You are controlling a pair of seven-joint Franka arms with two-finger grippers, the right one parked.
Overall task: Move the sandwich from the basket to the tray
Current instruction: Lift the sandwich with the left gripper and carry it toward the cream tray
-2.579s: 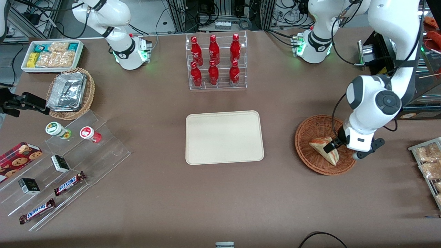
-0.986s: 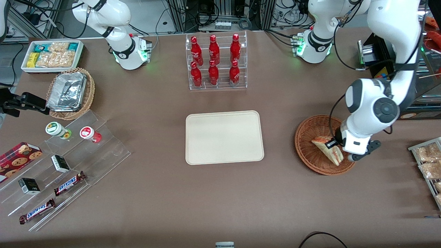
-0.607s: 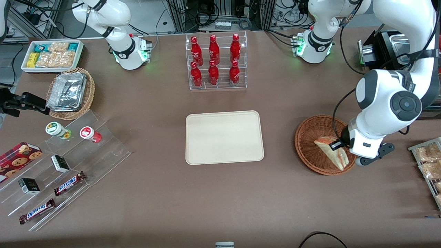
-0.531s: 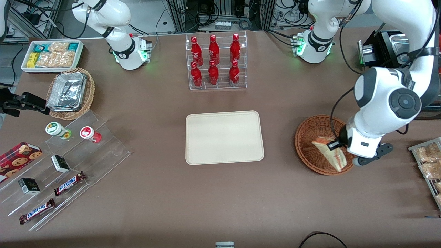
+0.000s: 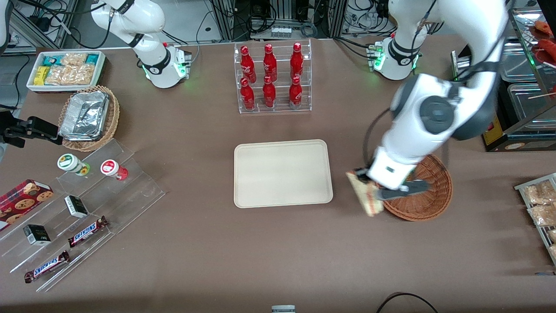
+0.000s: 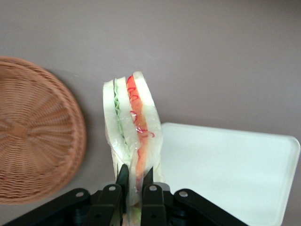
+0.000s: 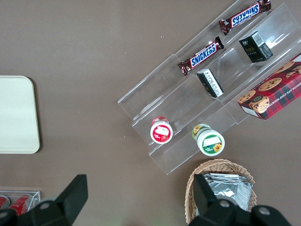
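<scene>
A brown worktop (image 5: 195, 243) fills the scene, seen from the front. The working arm reaches down over it, and its hand (image 5: 369, 187) is raised above the bare strip of worktop between the tray (image 5: 282, 173) and the basket (image 5: 428, 198). The hand is clamped on the sandwich (image 5: 364, 196), a pale wedge that hangs tilted, clear of the basket and not yet over the tray.

From the wrist camera, the two dark fingers (image 6: 123, 176) pinch the tapering end of the sandwich (image 6: 132, 127), with the hand (image 6: 135, 178) squeezed narrow around it. The wedge stands on edge, showing white bread with a green layer on one side and a red-orange layer on the other, wrapped in clear film. Below it lies the worktop, with the woven basket (image 6: 37, 136) on one side and a rounded corner of the cream tray (image 6: 230, 174) on the other. The basket holds nothing that can be seen.

The tray sits flat near the middle of the worktop with nothing on it. A clear rack of red bottles (image 5: 271, 78) stands farther from the front camera than the tray. Toward the parked arm's end are a lighter wicker basket of foil trays (image 5: 89, 117), a white bin of snack packets (image 5: 65, 69), and clear stepped shelves (image 5: 87, 208) carrying chocolate bars, small boxes and two jars.
</scene>
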